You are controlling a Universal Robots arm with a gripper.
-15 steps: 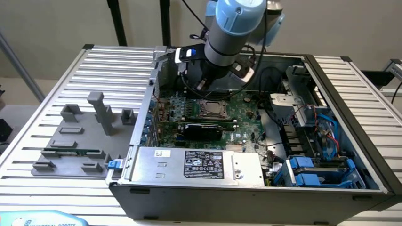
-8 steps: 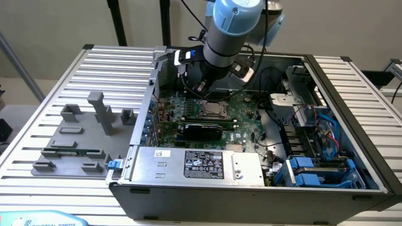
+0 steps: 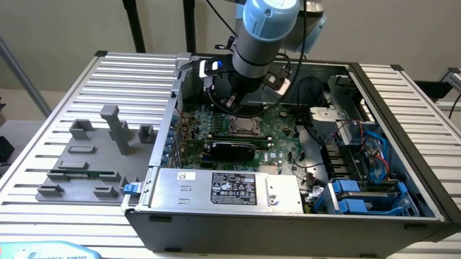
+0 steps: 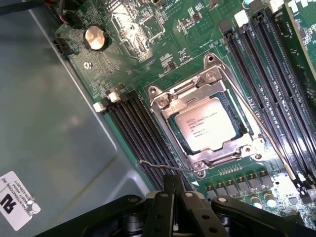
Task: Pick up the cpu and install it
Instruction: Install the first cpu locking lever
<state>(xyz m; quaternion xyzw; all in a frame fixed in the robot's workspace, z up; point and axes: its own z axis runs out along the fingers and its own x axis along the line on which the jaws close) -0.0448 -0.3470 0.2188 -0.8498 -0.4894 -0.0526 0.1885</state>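
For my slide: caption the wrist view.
Shut pincer above the cpu seated in its motherboard socket.

Socket frame [image 4: 207, 126] rings the cpu [image 4: 206, 123]; memory slots [image 4: 276, 74] flank it.

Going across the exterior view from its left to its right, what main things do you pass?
Grey fixture blocks on the slatted table → green memory stick → motherboard with the cpu in its socket, under the arm → blue drive bays.
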